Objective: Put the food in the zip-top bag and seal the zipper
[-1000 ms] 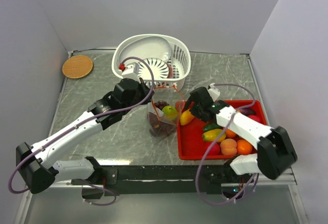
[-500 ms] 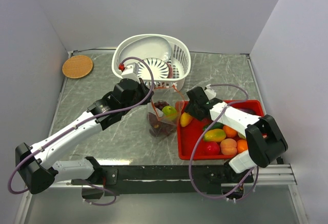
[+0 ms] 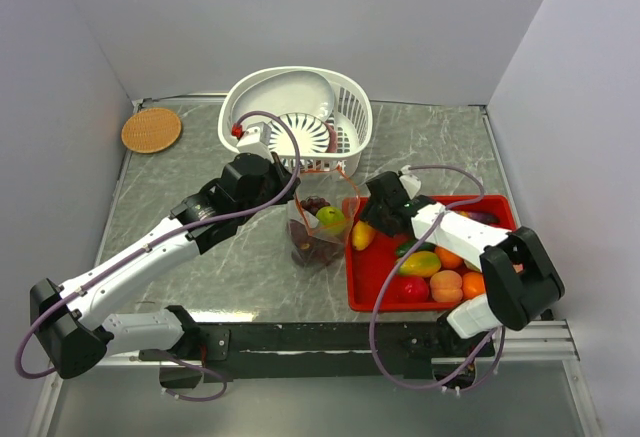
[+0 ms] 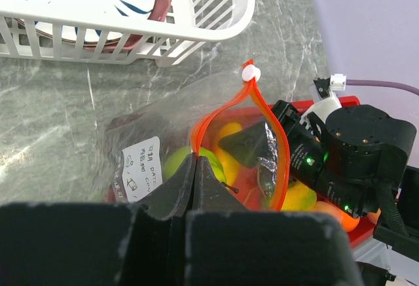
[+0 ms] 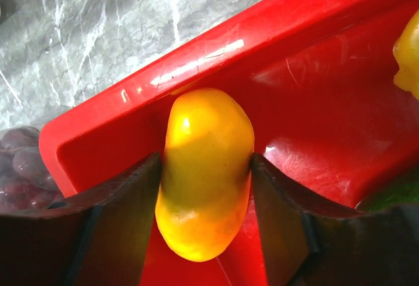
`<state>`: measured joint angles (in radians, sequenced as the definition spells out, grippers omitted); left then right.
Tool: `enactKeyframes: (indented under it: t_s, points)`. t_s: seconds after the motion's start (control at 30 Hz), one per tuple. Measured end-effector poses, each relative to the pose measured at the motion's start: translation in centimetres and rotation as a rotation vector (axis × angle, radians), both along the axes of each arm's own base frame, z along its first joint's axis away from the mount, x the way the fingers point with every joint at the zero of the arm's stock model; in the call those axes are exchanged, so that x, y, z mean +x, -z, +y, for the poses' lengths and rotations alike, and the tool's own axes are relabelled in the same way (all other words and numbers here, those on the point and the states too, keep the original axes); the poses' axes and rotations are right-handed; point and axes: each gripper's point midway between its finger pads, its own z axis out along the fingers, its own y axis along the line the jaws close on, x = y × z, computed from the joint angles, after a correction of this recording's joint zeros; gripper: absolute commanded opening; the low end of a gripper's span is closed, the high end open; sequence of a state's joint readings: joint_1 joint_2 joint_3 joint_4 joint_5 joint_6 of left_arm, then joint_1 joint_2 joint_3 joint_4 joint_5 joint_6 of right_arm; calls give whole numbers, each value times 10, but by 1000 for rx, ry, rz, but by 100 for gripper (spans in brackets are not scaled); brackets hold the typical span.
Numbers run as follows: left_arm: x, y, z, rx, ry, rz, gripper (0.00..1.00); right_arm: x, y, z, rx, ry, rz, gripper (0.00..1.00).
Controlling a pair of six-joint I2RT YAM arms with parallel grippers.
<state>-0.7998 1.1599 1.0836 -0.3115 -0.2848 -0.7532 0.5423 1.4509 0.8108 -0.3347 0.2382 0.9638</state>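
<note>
While left claw (image 4: pixel 195 160) pinches bag (image 4: pixel 152 110) rim, right claw (image 5: pixel 204 167), reaching low, clamps yellow fruit (image 5: pixel 207 129).

Right claw (image 3: pixel 366 229) apparently around yellow fruit (image 3: pixel 361 239) in red tray (image 3: pixel 372 282)

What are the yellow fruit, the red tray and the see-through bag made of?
The yellow fruit looks like glossy moulded plastic: smooth skin, sharp highlights. The red tray seems hard shiny plastic, light glinting off its rim. The bag looks like thin clear plastic film, crinkled, with an orange-red zipper strip.
</note>
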Motion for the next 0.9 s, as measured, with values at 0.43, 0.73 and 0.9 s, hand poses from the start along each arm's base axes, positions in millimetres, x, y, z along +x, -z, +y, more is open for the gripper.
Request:
enactKeyframes:
  t_s: [0.43, 0.73, 0.9]
  points:
    - [0, 0, 0, 0, 0, 0, 1, -12, -74, -20, 13, -7, -169, 15]
    - [0, 0, 0, 0, 0, 0, 1, -19, -196, -27, 126, -17, -460, 13]
    - [0, 1, 0, 1, 0, 2, 1, -12, -248, 7, 173, -80, -565, 13]
